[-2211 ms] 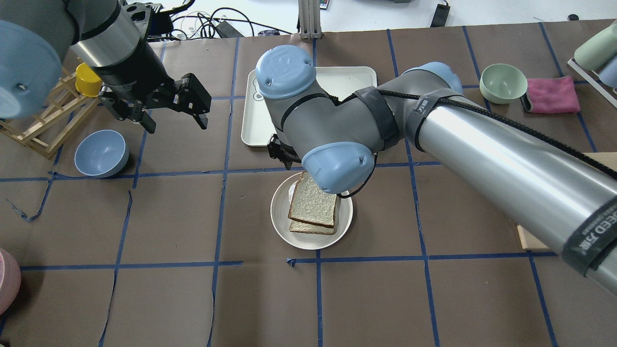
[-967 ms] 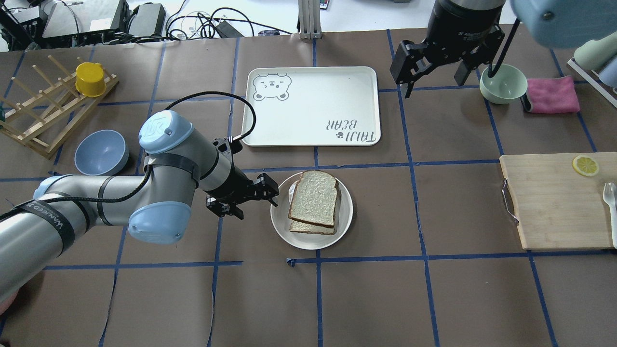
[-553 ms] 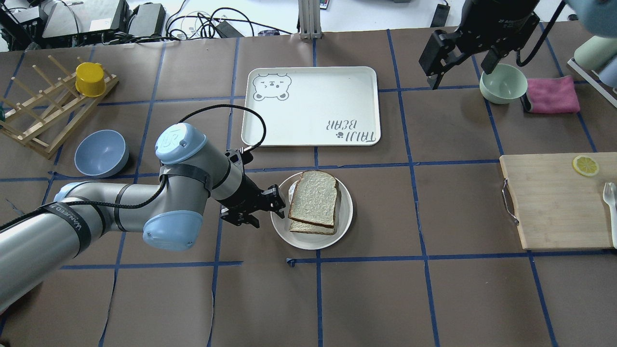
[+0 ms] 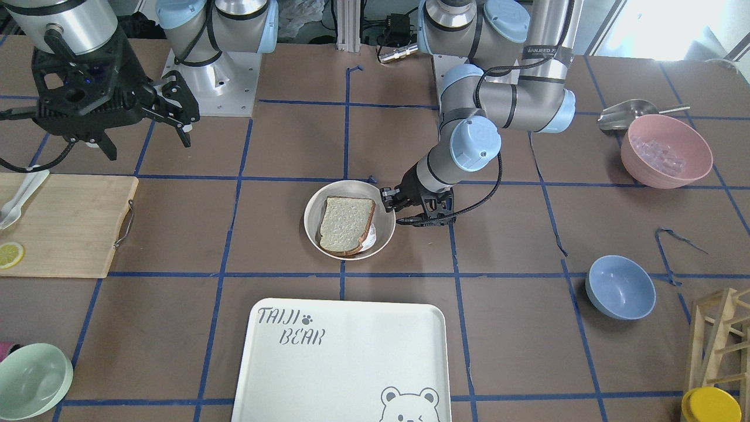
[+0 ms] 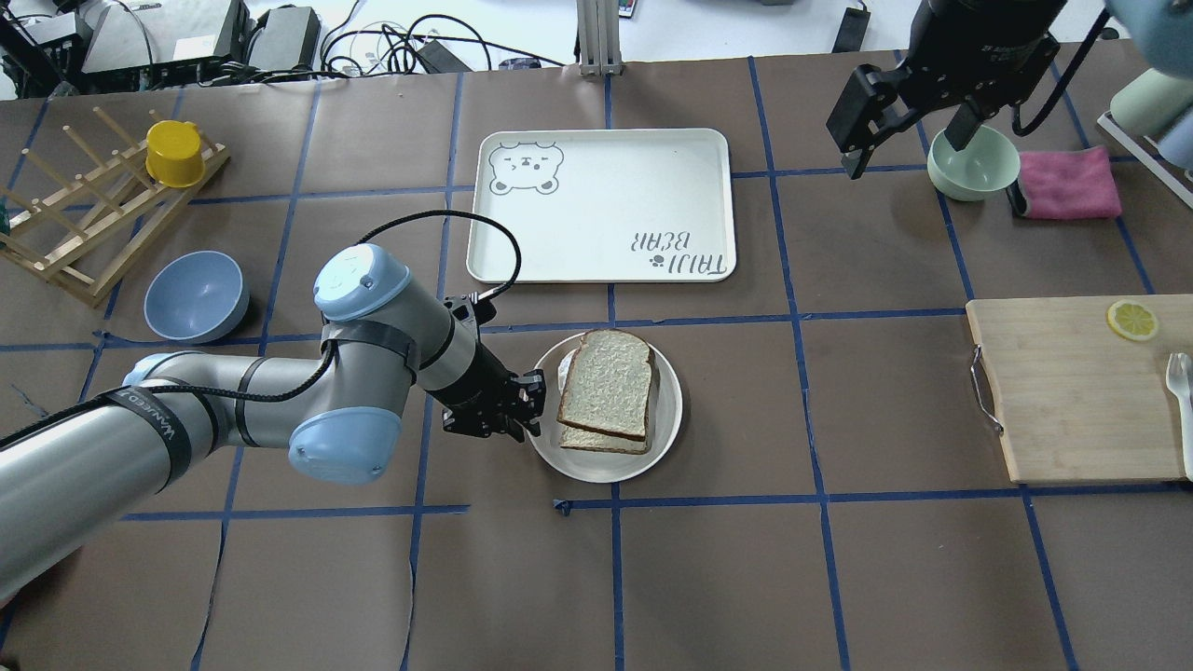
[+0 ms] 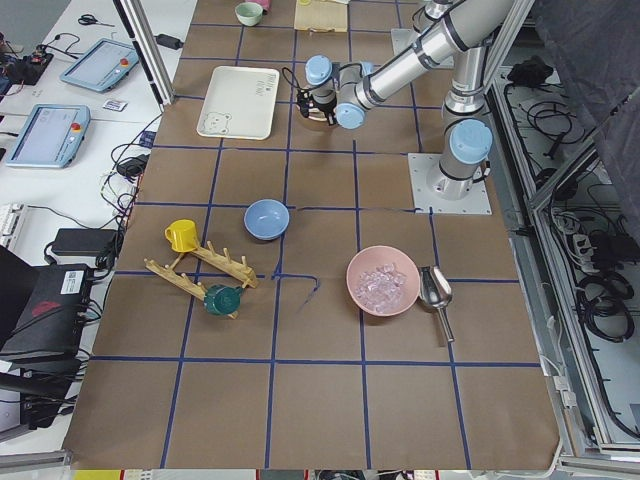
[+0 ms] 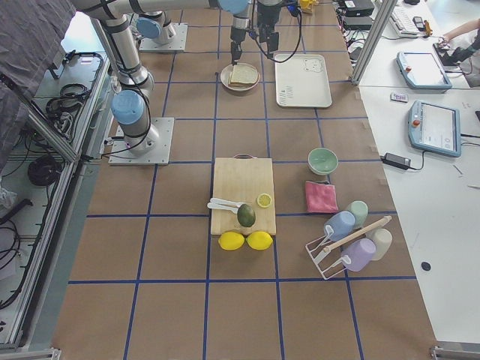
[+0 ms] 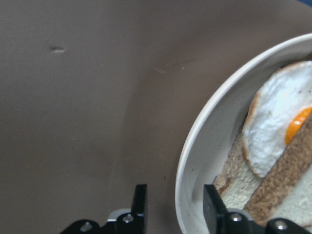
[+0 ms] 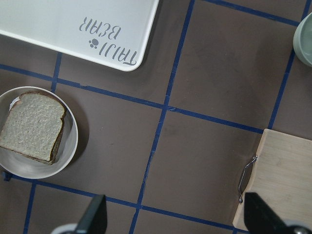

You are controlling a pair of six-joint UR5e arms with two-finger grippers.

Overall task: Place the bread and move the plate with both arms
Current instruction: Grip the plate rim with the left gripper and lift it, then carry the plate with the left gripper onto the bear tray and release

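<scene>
Straddling the rim of the plate (image 8: 200,161), the left gripper (image 8: 174,195) has its jaws apart w/ nothing pinched: in the left wrist view one finger (image 8: 140,204) stands outside the rim over the brown paper and the other inside the dish, and a gap shows on both sides of the rim. Just inside, a fried egg (image 8: 278,117) lies on a paler slice (image 8: 233,181). The bread (image 5: 606,380), i.e. the slice w/ dark crust, lies on top of both, so it is inside the plate. The plate sits on the table paper, near the bear-print tray (image 5: 606,168) but apart from it. The right gripper (image 5: 906,154) hangs high and well apart, above the paper between the plate and the cutting board, jaws wide and empty as the right wrist view shows. My judgement: placing of the bread looks done, and the step in hand is the grasp for moving the plate. Next the left jaws should close on the rim, prob. after going a little deeper. The right arm must then come down to the opposite rim, since the task wants both arms. The lift should be level, else the stack may slide. Where the plate should go I cannot tell.
</scene>
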